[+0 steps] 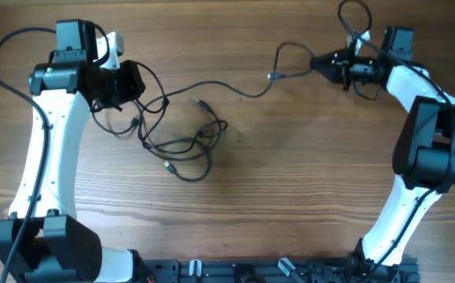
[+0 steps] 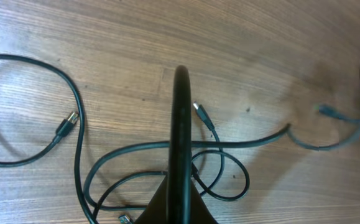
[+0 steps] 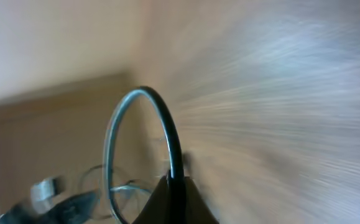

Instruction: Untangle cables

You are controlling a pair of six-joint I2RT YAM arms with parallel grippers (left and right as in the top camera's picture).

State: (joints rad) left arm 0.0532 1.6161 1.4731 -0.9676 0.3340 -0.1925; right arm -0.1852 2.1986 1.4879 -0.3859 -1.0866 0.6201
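- The step in hand looks like drawing one strand out of the knot. The long cable (image 1: pixel 235 92) runs across the desk (image 1: pixel 306 181) from near the left gripper (image 1: pixel 135 85) to the right gripper (image 1: pixel 320 61). It lies slack in shallow curves, with a small plug (image 1: pixel 273 76) along it towards the right end.
- The right gripper sits at the far right of the desk, closed on the end of that long cable. Its wrist view is blurred, but the fingers show as one dark wedge with a loop of cable standing out of it.
- The left gripper is over the far left of the desk. Its wrist view shows no gap between the fingers, which pinch a cable loop (image 2: pixel 181 118) rising upright from them.
- The rest of the cables form a tangle (image 1: pixel 186 148) on the desk between the arms, nearer the left one. It is several overlapping loops with loose plug ends (image 2: pixel 68 123).
- As I judge it, little is sorted so far, since the strands cross one another in the middle.
- The next move calls for widening the gap between the two grippers so the long cable slides free. That should be slow, so that no plug end snags a loop and tightens the knot.
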